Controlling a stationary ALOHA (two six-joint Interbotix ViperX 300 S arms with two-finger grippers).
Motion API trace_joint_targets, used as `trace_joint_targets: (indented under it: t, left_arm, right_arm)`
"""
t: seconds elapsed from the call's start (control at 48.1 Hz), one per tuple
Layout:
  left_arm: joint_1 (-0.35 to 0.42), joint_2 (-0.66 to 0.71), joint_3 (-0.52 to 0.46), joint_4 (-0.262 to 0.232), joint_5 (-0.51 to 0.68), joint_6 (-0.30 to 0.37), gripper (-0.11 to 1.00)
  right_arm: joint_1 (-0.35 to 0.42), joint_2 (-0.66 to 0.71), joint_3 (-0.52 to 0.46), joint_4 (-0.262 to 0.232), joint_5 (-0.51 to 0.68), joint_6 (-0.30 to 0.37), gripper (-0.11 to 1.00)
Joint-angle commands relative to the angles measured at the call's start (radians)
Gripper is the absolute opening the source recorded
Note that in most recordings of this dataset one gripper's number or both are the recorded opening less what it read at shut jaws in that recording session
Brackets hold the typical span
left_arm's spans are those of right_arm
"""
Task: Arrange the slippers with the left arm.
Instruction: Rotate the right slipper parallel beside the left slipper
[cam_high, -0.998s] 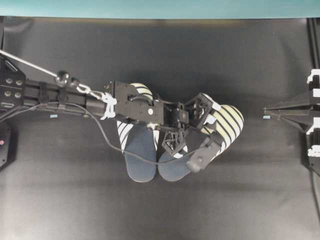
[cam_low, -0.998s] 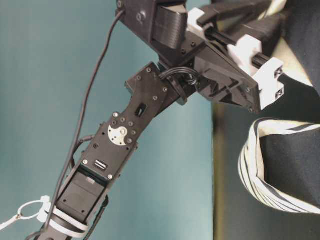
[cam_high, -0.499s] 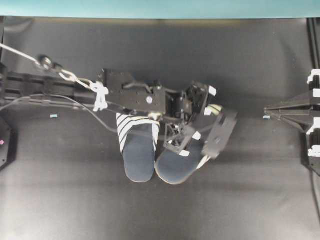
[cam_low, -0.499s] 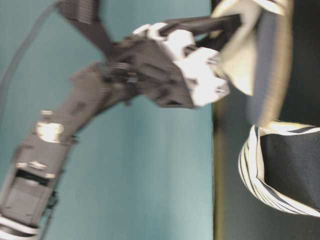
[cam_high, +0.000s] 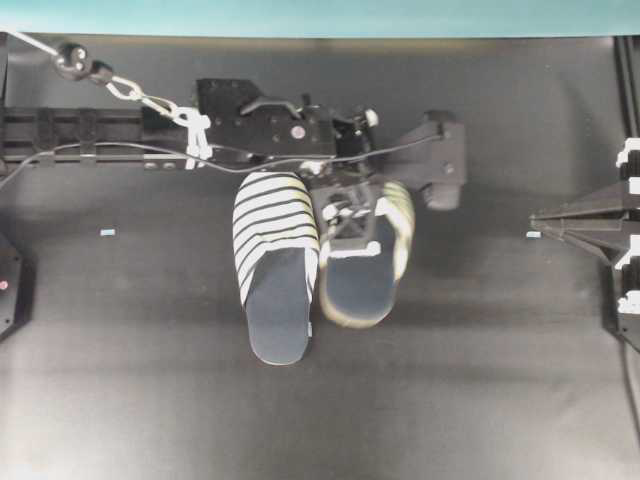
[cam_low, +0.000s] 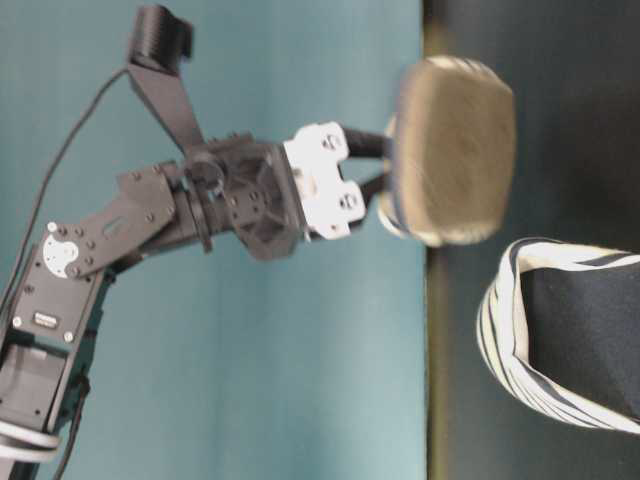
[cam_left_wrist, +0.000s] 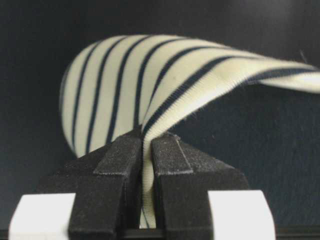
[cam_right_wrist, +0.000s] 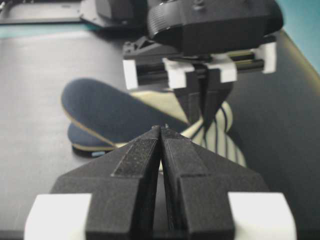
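Two striped slippers with navy insoles sit side by side. One slipper (cam_high: 275, 270) lies flat on the black mat, toe toward the back. The other slipper (cam_high: 365, 275) is raised off the mat and blurred, its pale sole (cam_low: 455, 150) showing in the table-level view. My left gripper (cam_high: 350, 215) is shut on the edge of its striped upper (cam_left_wrist: 125, 85), and the fabric is pinched between the black pads (cam_left_wrist: 170, 150). My right gripper (cam_high: 540, 222) stands shut and empty at the right edge, pointing at the pair (cam_right_wrist: 115, 112).
The teal wall (cam_high: 320, 15) borders the black mat at the back. Small pale blue tags lie on the mat at the left (cam_high: 107, 232) and the right (cam_high: 533, 235). The left arm's boom (cam_high: 90, 140) runs across the upper left.
The left gripper has closed on the right-hand slipper's upper, lifted it and swung it from slanting rightward to roughly parallel with the other. The arm moved toward the back. The right arm stayed still.
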Motion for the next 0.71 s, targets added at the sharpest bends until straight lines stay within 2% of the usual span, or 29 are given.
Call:
trace_joint_targets:
  t: [0.0,0.229,0.686]
  left_arm:
    - [0.021,-0.032,0.012,0.003,-0.021,-0.003,0.01]
    - [0.032,-0.026,0.035,0.003,-0.1,-0.003,0.01]
    - [0.008,0.006,0.038,0.0,-0.097,-0.048,0.01]
  right_arm:
    - [0.009,0.006,-0.006,0.002,-0.009,-0.006,0.01]
    - [0.009,0.005,-0.006,0.002,-0.009,-0.006,0.01]
    - [0.009,0.005,-0.006,0.002,-0.017,-0.006,0.01]
